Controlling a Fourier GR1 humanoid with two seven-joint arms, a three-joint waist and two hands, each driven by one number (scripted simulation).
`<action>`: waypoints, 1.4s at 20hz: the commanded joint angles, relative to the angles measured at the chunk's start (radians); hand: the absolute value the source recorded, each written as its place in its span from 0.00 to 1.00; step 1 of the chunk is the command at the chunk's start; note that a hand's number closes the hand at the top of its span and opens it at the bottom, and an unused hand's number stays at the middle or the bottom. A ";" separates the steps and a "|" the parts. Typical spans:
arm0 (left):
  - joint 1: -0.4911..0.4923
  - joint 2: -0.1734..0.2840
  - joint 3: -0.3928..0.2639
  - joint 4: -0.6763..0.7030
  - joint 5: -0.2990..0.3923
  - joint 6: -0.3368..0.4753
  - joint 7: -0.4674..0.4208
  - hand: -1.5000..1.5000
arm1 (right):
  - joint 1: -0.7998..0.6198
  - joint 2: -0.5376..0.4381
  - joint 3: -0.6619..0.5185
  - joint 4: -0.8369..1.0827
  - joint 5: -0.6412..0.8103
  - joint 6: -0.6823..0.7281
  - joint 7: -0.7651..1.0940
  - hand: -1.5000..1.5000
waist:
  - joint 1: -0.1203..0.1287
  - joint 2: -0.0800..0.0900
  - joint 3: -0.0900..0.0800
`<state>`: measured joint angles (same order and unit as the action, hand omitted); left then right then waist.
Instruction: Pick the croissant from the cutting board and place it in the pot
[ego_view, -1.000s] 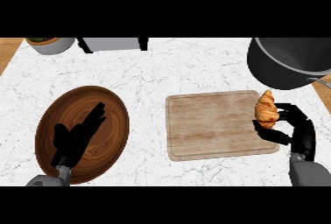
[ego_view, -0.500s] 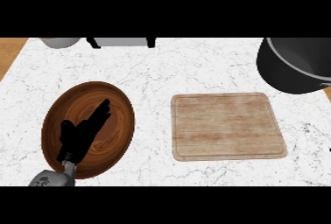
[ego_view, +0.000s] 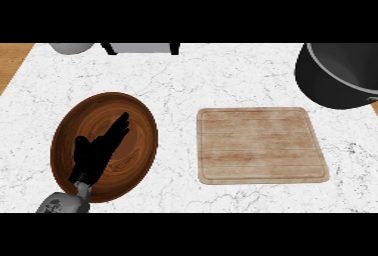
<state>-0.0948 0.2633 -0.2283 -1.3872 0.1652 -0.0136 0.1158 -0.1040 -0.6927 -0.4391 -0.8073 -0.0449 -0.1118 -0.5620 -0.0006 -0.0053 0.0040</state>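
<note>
The light wooden cutting board (ego_view: 261, 145) lies bare at the middle right of the marble counter. The dark pot (ego_view: 341, 75) stands at the upper right, cut off by the view's right edge. No croissant shows anywhere. My left hand (ego_view: 97, 151) rests open over the brown wooden plate (ego_view: 140, 125) at the lower left, fingers straight and pointing up-right. My right hand is out of the view.
A grey cup or bowl (ego_view: 72, 48) sits at the upper left edge. Beside it a light grey object with black legs (ego_view: 142, 48) shows along the top. The counter's wooden edge (ego_view: 13, 62) runs down the far left.
One second ago my right hand held the croissant at the board's right edge. Hand and croissant then left the view. The view has shifted slightly, so things sit a little further right.
</note>
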 joint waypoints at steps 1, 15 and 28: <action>0.018 0.011 0.034 0.067 0.004 -0.039 -0.045 0.50 | -0.002 -0.036 0.024 -0.101 0.051 -0.067 0.079 1.00 | -0.003 0.005 -0.005; -0.008 -0.056 -0.003 0.012 -0.059 -0.001 0.013 0.50 | -0.432 -0.182 0.263 -0.068 0.299 0.004 0.601 1.00 | 0.028 0.010 -0.004; -0.029 -0.056 0.004 0.043 -0.064 -0.052 -0.005 0.50 | -0.732 -0.108 0.522 0.320 0.682 -0.047 0.694 1.00 | 0.069 0.028 -0.004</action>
<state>-0.1321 0.2237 -0.2089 -1.3669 0.1153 -0.0669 0.1242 -0.7854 -0.7980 -0.0047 -0.5690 0.5104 -0.1383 0.0760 0.0521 0.0135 0.0026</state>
